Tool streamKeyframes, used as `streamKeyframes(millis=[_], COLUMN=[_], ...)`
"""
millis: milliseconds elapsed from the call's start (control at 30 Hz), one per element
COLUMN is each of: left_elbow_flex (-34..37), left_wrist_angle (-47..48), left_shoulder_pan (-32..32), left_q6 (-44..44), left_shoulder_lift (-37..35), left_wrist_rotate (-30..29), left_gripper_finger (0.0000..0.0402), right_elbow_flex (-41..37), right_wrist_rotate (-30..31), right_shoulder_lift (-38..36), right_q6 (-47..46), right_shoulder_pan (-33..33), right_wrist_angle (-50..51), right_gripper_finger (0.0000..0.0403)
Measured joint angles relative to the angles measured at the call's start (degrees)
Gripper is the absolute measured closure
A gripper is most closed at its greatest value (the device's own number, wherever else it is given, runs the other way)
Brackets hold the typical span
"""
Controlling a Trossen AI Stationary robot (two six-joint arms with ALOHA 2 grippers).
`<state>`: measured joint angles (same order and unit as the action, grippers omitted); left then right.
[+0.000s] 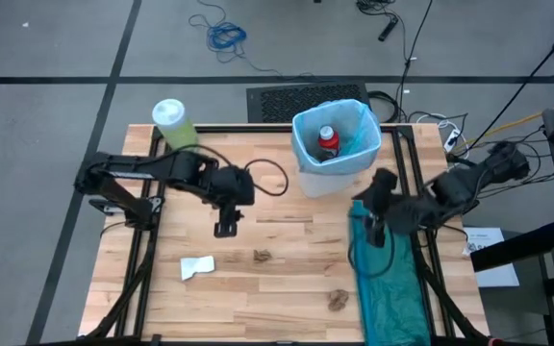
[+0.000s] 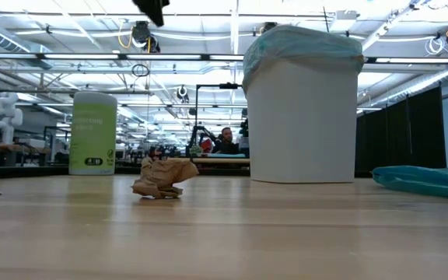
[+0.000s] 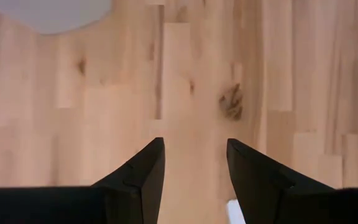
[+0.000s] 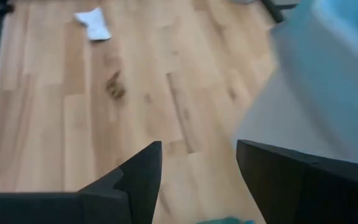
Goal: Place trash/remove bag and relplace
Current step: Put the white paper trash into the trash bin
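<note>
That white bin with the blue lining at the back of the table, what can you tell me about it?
The wastebasket is a plain white plastic tub, standing upright near the far edge of the wooden table. A thin, crinkly light-blue bag lines it, folded over the rim all round. Inside, a small red container with a white cap lies on some scraps. From table level its walls look smooth and slightly tapered. Neither gripper touches it; the right gripper hovers just in front, over a teal bag.
</note>
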<state>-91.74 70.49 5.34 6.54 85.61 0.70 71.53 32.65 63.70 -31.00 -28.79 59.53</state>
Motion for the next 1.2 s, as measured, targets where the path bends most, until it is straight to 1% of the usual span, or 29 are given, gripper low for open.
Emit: streamKeyframes(millis=[167, 300, 400, 567, 733, 833, 1000, 1067, 1200], left_elbow_flex=[16.6, 26.4, 31.3, 34.8, 34.9, 34.9, 35.0, 36.3, 41.1], left_wrist_angle=[-12.4, -12.6, -12.8, -12.4, -14.8, -12.5, -1.9, -2.8, -7.2], left_shoulder_pan=[2.9, 7.2, 11.5, 19.4, 24.9, 26.7, 28.6, 28.9, 28.9], left_q6=[6.7, 15.9, 23.7, 35.0, 41.5, 45.8, 50.3, 50.6, 50.2], left_shoulder_lift=[-6.6, -10.7, -12.1, -11.5, -8.5, -6.4, -3.8, -3.8, -4.1], left_wrist_rotate=[4.0, 4.4, 6.4, 6.6, 3.7, 3.4, 5.0, 5.7, 7.0], left_gripper_finger=[0.0234, 0.0234, 0.0234, 0.0234, 0.0233, 0.0233, 0.0233, 0.0233, 0.0233], right_elbow_flex=[-5.3, -7.8, -8.5, -8.6, -8.6, -8.6, -8.6, -8.6, -8.6], right_wrist_rotate=[-0.3, -2.6, -2.9, -2.7, -2.5, -2.4, -2.4, -2.6, -2.6], right_shoulder_lift=[0.0, 0.0, 0.0, 0.0, 0.0, 0.0, 0.0, 0.0, 0.0], right_q6=[-2.8, -2.9, -2.5, -2.4, -2.3, -2.2, -2.3, -2.2, -0.8], right_shoulder_pan=[-2.7, -2.9, -2.8, -2.8, -2.8, -2.8, -2.8, -2.8, -3.2], right_wrist_angle=[-4.8, -9.2, -12.1, -13.3, -14.2, -14.4, -14.4, -14.4, -14.3], right_gripper_finger=[0.0197, 0.0197, 0.0197, 0.0197, 0.0197, 0.0197, 0.0197, 0.0197, 0.0197])
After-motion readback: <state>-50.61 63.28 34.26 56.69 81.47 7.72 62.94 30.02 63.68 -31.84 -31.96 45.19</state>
